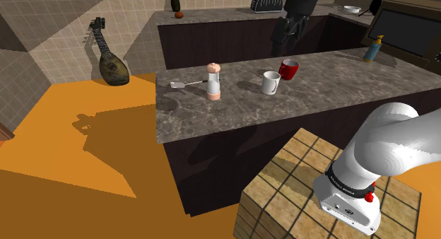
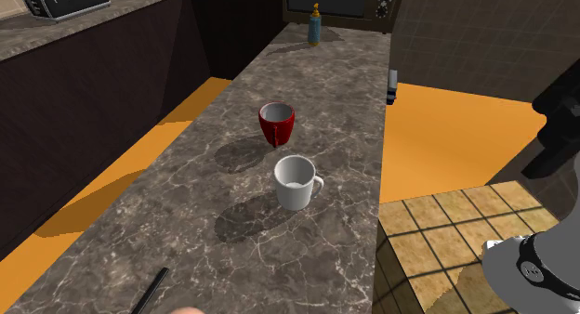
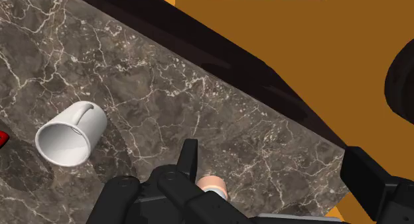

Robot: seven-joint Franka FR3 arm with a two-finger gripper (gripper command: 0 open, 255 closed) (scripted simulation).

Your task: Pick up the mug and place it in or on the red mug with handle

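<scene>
A white mug (image 1: 271,83) (image 2: 296,182) stands upright on the dark marble counter (image 1: 233,110), its handle towards the counter's near edge. Just beyond it stands a red mug (image 1: 288,68) (image 2: 276,124), also upright and apart from it. My black gripper (image 1: 285,34) hangs high up, off to the side of the two mugs. In the wrist view the gripper (image 3: 278,179) is open, its fingers (image 3: 189,160) wide apart with nothing between them. The white mug (image 3: 69,133) lies well off to the side of them, with a sliver of the red mug (image 3: 2,138) past it.
A pink-and-white grinder (image 1: 213,82) and a spatula (image 1: 180,83) sit on the counter towards the shoulder view's left. A blue soap bottle (image 1: 372,49) stands at the far end. A toaster (image 1: 267,1) is on the back counter, and a lute (image 1: 109,57) leans on the wall.
</scene>
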